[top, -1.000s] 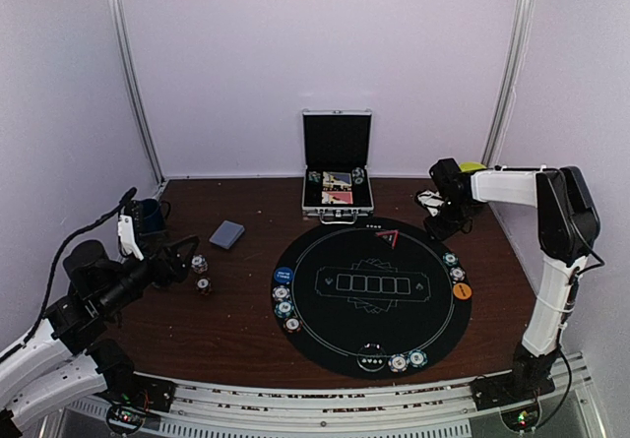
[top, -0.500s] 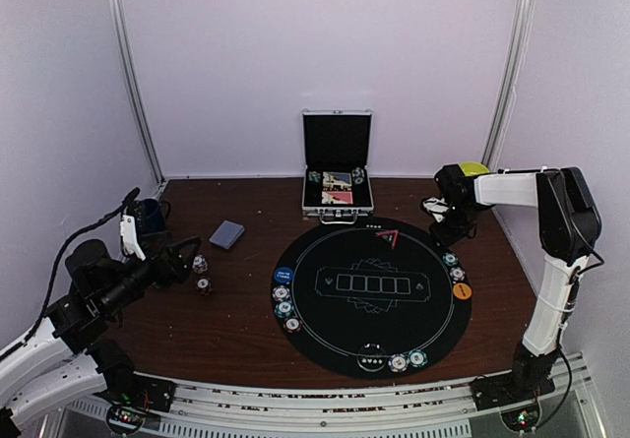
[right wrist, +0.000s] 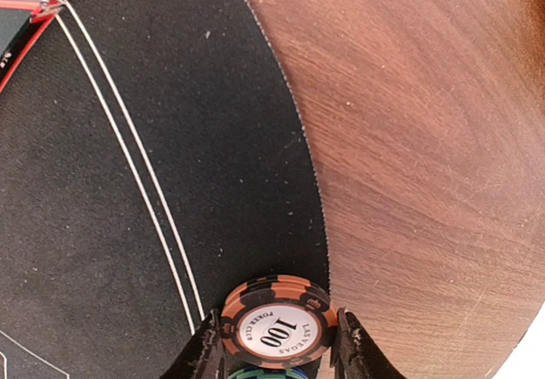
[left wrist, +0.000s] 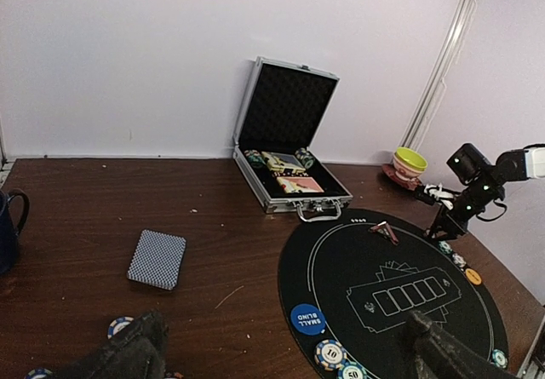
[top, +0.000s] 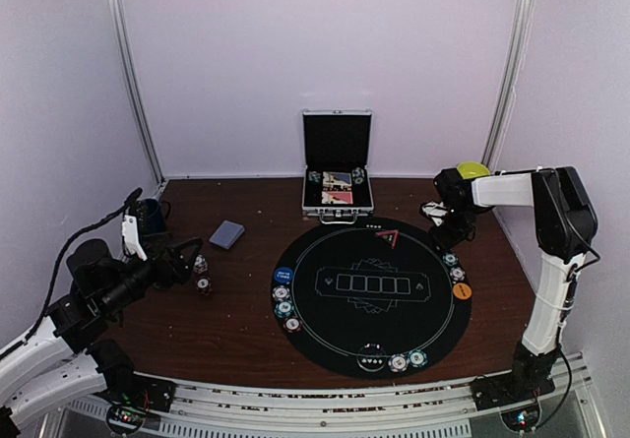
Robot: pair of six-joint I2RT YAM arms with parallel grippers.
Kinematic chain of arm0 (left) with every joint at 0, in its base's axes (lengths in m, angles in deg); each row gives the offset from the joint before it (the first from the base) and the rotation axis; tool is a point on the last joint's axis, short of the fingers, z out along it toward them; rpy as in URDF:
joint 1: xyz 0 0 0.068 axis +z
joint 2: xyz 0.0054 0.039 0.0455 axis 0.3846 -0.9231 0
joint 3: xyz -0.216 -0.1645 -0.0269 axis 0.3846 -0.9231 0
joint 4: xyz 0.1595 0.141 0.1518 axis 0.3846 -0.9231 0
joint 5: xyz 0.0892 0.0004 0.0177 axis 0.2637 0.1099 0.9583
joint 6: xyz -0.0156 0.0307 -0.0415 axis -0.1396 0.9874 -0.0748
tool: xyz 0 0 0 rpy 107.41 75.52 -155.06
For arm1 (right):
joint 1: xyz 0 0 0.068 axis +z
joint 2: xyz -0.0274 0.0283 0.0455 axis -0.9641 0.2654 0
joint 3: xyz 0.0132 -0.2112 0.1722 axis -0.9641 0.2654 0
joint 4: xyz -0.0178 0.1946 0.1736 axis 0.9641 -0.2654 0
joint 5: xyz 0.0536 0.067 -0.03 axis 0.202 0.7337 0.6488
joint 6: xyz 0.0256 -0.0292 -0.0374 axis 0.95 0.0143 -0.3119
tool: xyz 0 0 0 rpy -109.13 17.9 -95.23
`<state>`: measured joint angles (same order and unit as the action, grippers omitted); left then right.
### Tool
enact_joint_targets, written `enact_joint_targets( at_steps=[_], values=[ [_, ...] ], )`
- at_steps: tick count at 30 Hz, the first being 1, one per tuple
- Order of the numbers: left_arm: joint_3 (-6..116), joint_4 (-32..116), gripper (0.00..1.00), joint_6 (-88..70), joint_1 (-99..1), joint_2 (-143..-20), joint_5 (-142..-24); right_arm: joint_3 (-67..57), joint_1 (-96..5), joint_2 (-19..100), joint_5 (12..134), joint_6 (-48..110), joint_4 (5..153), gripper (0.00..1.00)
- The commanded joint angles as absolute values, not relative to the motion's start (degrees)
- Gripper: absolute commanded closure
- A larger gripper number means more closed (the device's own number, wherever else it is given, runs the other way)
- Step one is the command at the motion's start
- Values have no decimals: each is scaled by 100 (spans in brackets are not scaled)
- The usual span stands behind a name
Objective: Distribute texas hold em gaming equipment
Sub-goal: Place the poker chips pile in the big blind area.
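item: poker chip (right wrist: pixel 277 322), orange-rimmed, marked 100. location: pinched by its rim in right gripper (right wrist: pixel 278 352), over a green chip (right wrist: pixel 255 372) at black mat (right wrist: pixel 128 183) edge. handling: judged light, rigid, slick; best gripped across the rim. left gripper (left wrist: pixel 285 358) is spread wide, empty.

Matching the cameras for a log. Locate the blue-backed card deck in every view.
Top external: card deck on the wooden table, left of the black round mat.
Left wrist: card deck lower left, again left of the mat.
Right wrist: not in it.
Shared landmark: the black round mat's white-lined edge, in all three.
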<state>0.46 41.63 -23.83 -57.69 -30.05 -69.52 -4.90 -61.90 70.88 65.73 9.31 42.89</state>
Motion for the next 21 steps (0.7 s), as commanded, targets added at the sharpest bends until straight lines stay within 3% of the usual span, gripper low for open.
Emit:
enact_joint_targets(
  at_steps=[1,13,21],
  values=[
    [2,4544,2,-2310,-5739,-3059,-6991,-438,-6237,7164,6537,907,4274,68],
    [37,4508,2,-2424,-5734,-3315,-6670,-482,-6235,6976,6592,928,4260,24],
    [189,4104,2,-2477,-5734,-3467,-6232,-523,-6160,6264,6856,975,4231,18]
  ],
)
